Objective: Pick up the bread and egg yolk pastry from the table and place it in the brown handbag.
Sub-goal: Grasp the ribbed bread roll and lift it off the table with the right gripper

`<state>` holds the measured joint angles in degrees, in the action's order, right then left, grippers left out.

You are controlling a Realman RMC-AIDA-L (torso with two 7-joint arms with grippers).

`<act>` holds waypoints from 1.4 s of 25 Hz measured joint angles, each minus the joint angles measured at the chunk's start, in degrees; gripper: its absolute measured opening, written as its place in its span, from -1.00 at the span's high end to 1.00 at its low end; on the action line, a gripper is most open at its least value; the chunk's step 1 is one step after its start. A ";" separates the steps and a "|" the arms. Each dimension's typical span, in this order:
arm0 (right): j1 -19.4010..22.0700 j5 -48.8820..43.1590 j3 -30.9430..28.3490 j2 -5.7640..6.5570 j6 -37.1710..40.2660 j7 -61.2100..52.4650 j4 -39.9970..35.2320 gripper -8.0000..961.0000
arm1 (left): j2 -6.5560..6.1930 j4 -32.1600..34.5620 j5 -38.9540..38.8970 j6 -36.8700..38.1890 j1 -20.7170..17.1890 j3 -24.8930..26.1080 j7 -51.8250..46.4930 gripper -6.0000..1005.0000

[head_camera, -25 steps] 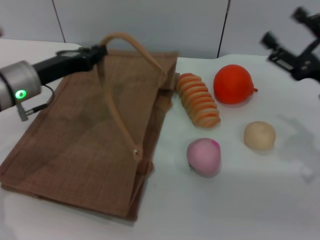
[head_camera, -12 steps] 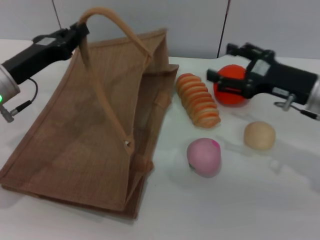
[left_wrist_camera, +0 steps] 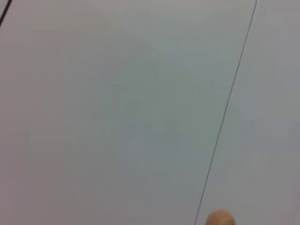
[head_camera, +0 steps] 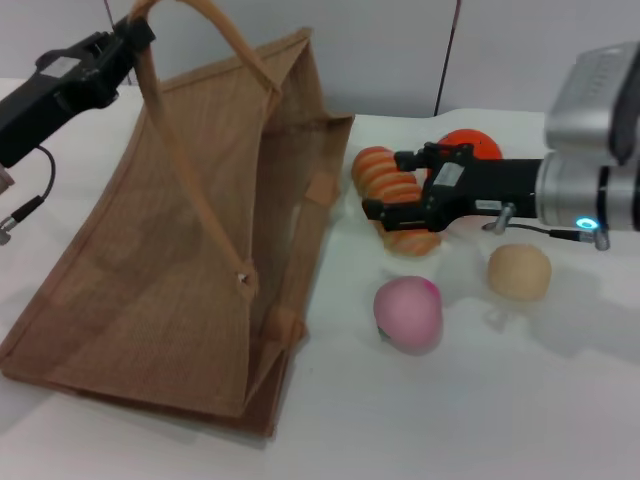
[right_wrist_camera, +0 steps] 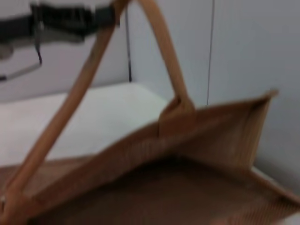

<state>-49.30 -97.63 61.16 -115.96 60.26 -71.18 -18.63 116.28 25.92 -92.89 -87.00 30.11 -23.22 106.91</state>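
The brown handbag (head_camera: 190,250) lies on the white table at the left, its upper side pulled up. My left gripper (head_camera: 128,38) is shut on a tan loop handle (head_camera: 205,15) and holds it high. The ridged orange and tan bread (head_camera: 412,241) lies just right of the handbag. My right gripper (head_camera: 392,185) is open, with its fingers still above the bread. The egg yolk pastry (head_camera: 519,271) sits on the table to the right, below the right arm. The right wrist view shows the handbag's mouth (right_wrist_camera: 187,187), its handle (right_wrist_camera: 159,42) and the left gripper (right_wrist_camera: 70,18).
A pink ball (head_camera: 408,313) lies in front of the bread. An orange fruit (head_camera: 468,142) sits behind the right gripper, mostly hidden. A grey wall stands behind the table. The left wrist view shows only wall and a tan bit of handle (left_wrist_camera: 220,218).
My left gripper has lifted the handle higher, pulling the handbag's side up. My right gripper has come in from the far right, down and left, to the bread.
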 joint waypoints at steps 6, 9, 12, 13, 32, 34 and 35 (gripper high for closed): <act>-2.39 0.23 7.24 -0.48 -8.13 -5.32 -0.06 -0.85 | 0.07 -0.07 -0.36 -0.69 -0.03 0.16 0.09 0.76; -3.25 0.25 10.61 -0.62 -12.17 -7.86 -0.10 -0.85 | 0.14 -0.12 -0.37 -0.72 0.13 0.18 0.11 0.76; -3.98 0.25 15.32 -0.65 -15.83 -11.25 -0.13 -0.85 | 0.17 -0.17 -0.39 -0.74 0.22 0.19 0.12 0.76; -4.19 0.25 17.16 -0.65 -16.85 -12.49 -0.15 -0.85 | 0.17 -0.17 -0.40 -0.75 0.23 0.20 0.13 0.76; -4.47 0.18 36.78 -0.67 -24.78 -25.76 -4.50 -0.50 | 0.09 -0.81 -0.54 -0.81 0.65 0.20 0.23 0.76; -4.47 0.09 36.83 -0.67 -24.79 -25.77 -4.50 -0.43 | 0.08 -0.81 -0.54 -0.81 0.65 0.20 0.22 0.76; -4.47 0.07 36.86 -0.67 -24.80 -25.78 -4.50 -0.40 | 0.08 -0.80 -0.54 -0.81 0.65 0.20 0.22 0.76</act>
<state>-53.78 -97.56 98.02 -116.63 35.46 -96.95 -23.13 116.36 25.12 -93.43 -87.81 30.76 -23.02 107.14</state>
